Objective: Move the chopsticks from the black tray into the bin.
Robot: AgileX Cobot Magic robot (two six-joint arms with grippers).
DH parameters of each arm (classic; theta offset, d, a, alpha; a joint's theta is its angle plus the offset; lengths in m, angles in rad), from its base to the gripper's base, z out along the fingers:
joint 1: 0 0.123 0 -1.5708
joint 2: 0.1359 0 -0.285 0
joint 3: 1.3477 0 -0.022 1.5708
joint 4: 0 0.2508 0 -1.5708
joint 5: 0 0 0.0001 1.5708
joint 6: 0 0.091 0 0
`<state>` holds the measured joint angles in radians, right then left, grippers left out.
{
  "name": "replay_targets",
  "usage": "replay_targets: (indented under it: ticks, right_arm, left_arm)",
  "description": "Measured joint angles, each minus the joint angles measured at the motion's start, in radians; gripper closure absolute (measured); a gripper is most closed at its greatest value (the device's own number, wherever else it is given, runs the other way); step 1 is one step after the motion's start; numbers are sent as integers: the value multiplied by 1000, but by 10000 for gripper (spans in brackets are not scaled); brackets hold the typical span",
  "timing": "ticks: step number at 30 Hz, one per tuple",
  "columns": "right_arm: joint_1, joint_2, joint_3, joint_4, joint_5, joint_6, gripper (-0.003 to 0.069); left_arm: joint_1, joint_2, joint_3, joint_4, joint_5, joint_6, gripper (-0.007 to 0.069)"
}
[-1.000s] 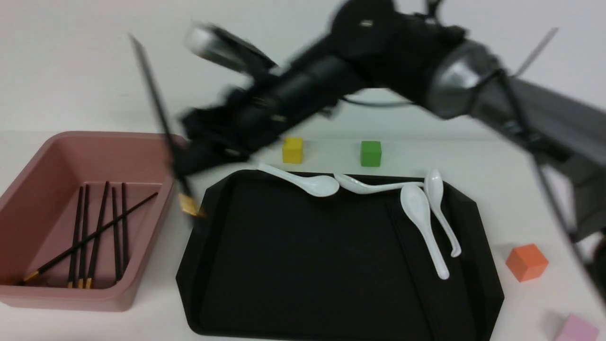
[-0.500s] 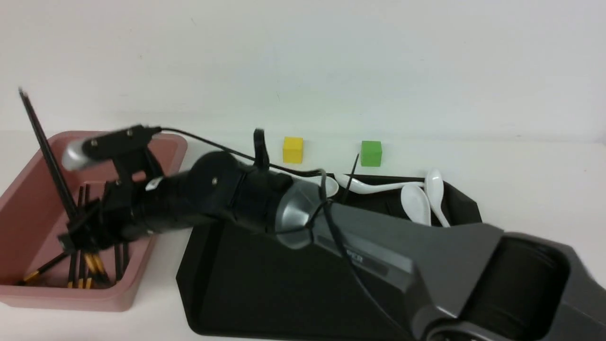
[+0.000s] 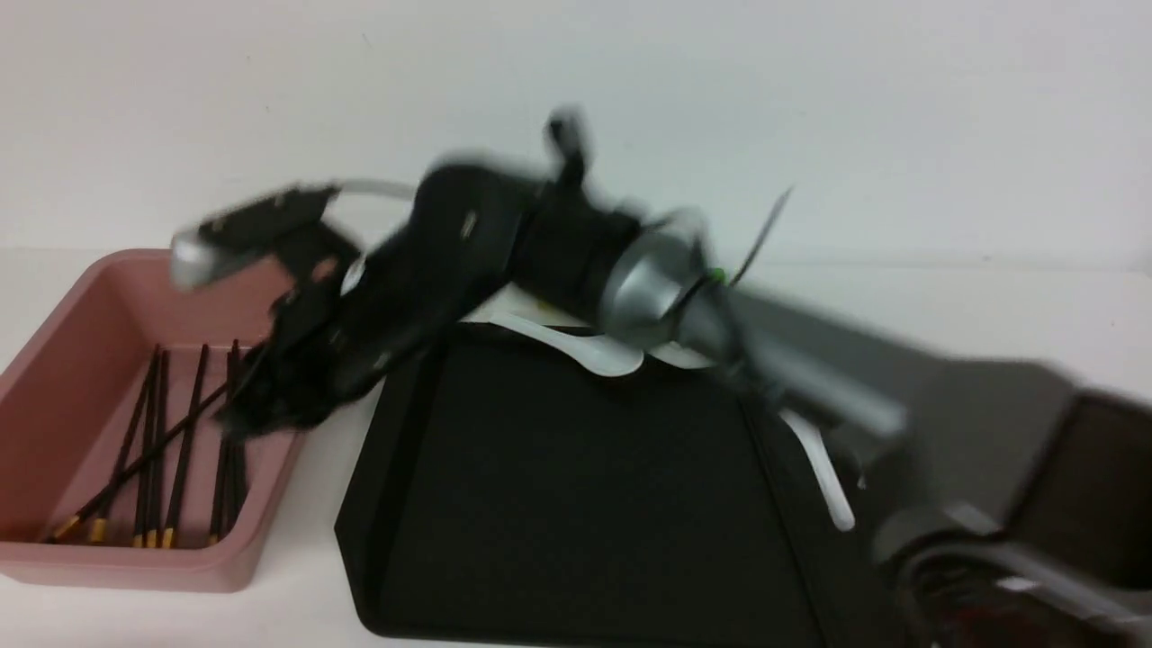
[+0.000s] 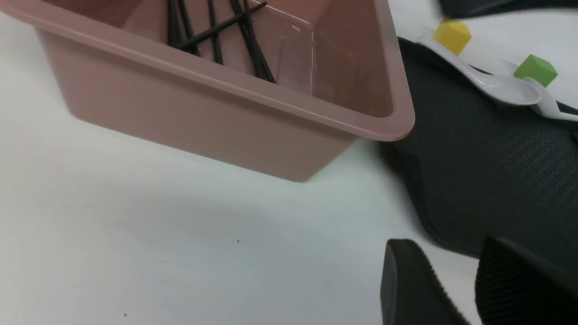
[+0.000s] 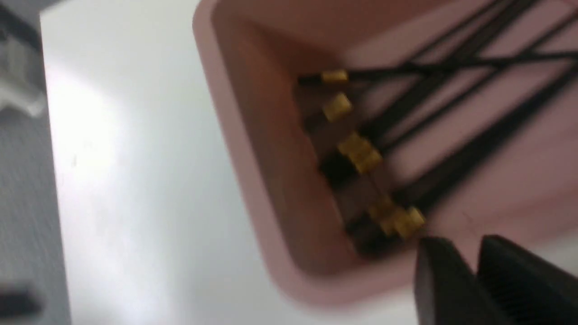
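front view: the right gripper (image 3: 261,396), blurred, hangs over the pink bin (image 3: 54,324) at the rim nearest the black tray (image 3: 576,504). in the right wrist view its fingers (image 5: 435,280) stand with only a narrow gap between them and nothing in that gap. the chopsticks (image 3: 153,450) lie on the bin's floor below and beside these fingers, mostly parallel with one crossing the rest, and their gold ends (image 5: 359,153) are gathered against one wall, the closest pair just beside the fingertips without touching them. the black tray sits to the robot's right of the right fingers, just beside the bin, and white soup spoons (image 3: 585,346) lie along its far edge, partly hidden by the arm.

in the left wrist view the left gripper (image 4: 445,248) hovers over the white table (image 4: 135,225) with its fingers (image 4: 406,289) slightly apart and empty. a corner of the tray is near them, the bin lies farther ahead, and a yellow cube (image 4: 453,35) and a green cube (image 4: 536,70) sit well beyond.
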<state>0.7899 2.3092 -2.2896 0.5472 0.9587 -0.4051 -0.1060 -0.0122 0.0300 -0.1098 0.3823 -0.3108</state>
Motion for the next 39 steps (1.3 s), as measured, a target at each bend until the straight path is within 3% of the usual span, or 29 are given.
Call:
replay_targets:
  ticks: [4, 13, 18, 23, 32, 34, 37, 39]
  right_arm:
    - [-28, -118, -44, -158, 232, 16, 663]
    - [-49, -417, -44, -564, 301, 274, 671]
    - [-49, -632, 90, -737, 304, 352, 670]
    - [-50, -845, 279, -803, 310, 384, 667]
    - [-50, -1390, 787, -833, 309, 571, 663]
    - [-50, -1518, 932, -833, 262, 589, 663]
    - [-50, -1754, 1228, -840, 25, 632, 663]
    - [-50, -1860, 1446, -840, -217, 667, 663]
  left_arm:
    - [0, 0, 0, 0, 0, 0, 386]
    - [0, 0, 0, 0, 0, 0, 386]
    - [0, 0, 0, 0, 0, 0, 386]
    - [0, 0, 0, 0, 0, 0, 386]
    - [0, 0, 0, 0, 0, 0, 386]
    - [0, 0, 0, 0, 1, 0, 386]
    - [0, 0, 0, 0, 1, 0, 386]
    - [0, 0, 0, 0, 1, 0, 386]
